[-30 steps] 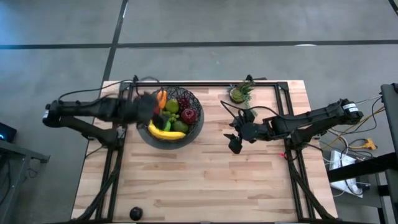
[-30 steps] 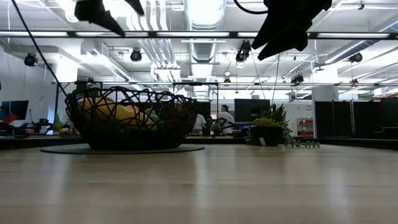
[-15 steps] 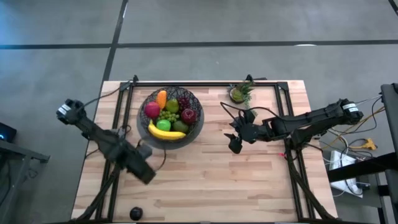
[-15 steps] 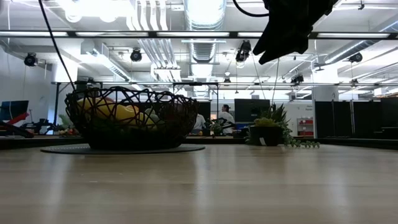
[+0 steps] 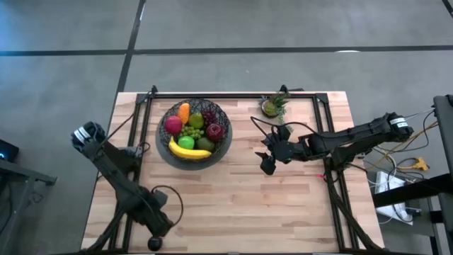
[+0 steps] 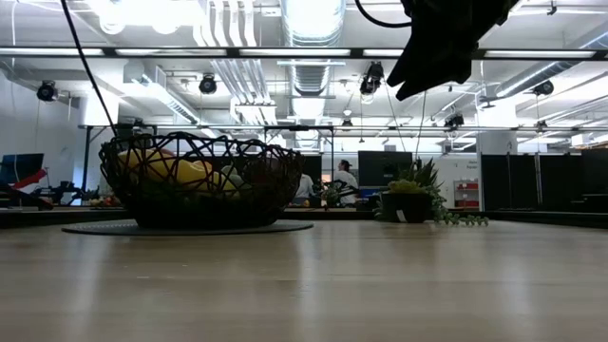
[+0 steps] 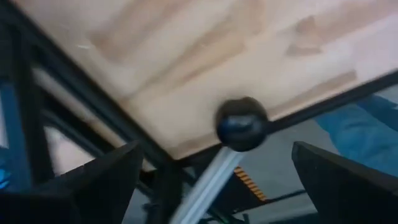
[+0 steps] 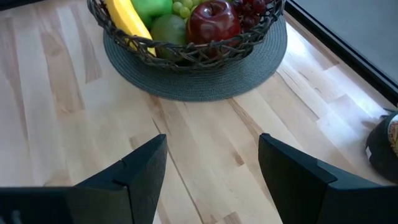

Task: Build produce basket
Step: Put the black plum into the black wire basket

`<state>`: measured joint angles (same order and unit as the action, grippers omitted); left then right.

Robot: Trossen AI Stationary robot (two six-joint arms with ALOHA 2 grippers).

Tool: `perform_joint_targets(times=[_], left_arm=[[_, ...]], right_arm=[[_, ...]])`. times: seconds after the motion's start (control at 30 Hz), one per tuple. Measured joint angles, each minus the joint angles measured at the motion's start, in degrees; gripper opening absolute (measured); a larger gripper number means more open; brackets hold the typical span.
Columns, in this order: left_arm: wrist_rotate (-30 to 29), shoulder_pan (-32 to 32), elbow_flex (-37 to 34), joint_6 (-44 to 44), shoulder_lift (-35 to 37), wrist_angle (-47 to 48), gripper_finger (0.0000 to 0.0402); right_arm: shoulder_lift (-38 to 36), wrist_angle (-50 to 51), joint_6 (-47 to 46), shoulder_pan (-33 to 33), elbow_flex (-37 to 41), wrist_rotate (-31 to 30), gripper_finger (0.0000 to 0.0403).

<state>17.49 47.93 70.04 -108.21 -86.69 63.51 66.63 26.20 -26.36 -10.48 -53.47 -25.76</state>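
Basket [image 5: 192, 134] nearly full on its grey mat [image 8: 205, 73], dark plum [image 5: 154, 243] stranded far off at the near edge; left gripper [image 5: 157, 221] fingers spread above it, seemingly to pick; right gripper [image 5: 267, 161] empty, fingers apart, idle beside basket.

basket [image 5: 192, 134] far-left, plant [image 5: 273, 105] far-right, bare between

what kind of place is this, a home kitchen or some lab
Most likely a lab or open-plan workshop, not a kitchen: exposed ceiling ducts, computer monitors at desks behind, and a wooden table in a metal frame on a concrete floor.
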Motion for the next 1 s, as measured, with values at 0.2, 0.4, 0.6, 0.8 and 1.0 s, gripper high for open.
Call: perform_joint_targets(times=[0.2,0.4,0.6,0.8,1.0], left_arm=[[1.60,2.61,-4.04,-8.62,-0.64,-12.67,0.0393],[6.06,5.51,-7.45,-23.90,-0.59,-23.05,0.0393],[5.91,7.37,-10.51,-27.90,-1.56,-29.60,0.0393],[5.74,7.46,-12.40,-26.80,-4.29,-29.52,0.0393],[5.62,7.45,-12.48,-24.42,-7.65,-30.51,0.0392]], right_arm=[[0.00,0.44,0.93,0.00,0.02,0.00,0.0237],[0.00,0.51,1.10,0.00,0.08,0.00,0.0237],[0.00,0.57,1.13,0.00,0.15,-0.46,0.0237],[0.00,0.55,1.09,0.00,0.21,-1.44,0.0237],[0.00,0.52,0.87,0.00,0.28,-1.44,0.0237]])
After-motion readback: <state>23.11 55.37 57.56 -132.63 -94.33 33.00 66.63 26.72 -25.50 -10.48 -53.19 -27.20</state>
